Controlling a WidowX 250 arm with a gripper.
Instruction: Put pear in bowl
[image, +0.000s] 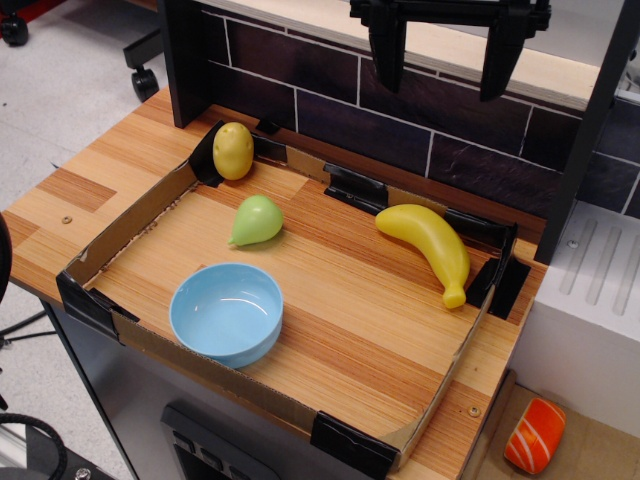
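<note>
The light-green pear (257, 220) lies on its side on the wooden tabletop, tapered tip toward the left front. The light-blue bowl (227, 312) stands empty in front of it, near the front left of the cardboard-walled area. My black gripper (446, 58) hangs high at the top of the view, above the back wall and well to the right of the pear. Its two fingers (387, 45) are spread wide apart with nothing between them.
A yellow speckled potato-like lump (233, 150) sits in the back left corner. A yellow banana (428, 247) lies at the right. A low cardboard wall (130, 220) rings the workspace. A dark brick backsplash (330, 100) stands behind. An orange-and-white toy (534, 436) lies below at the right.
</note>
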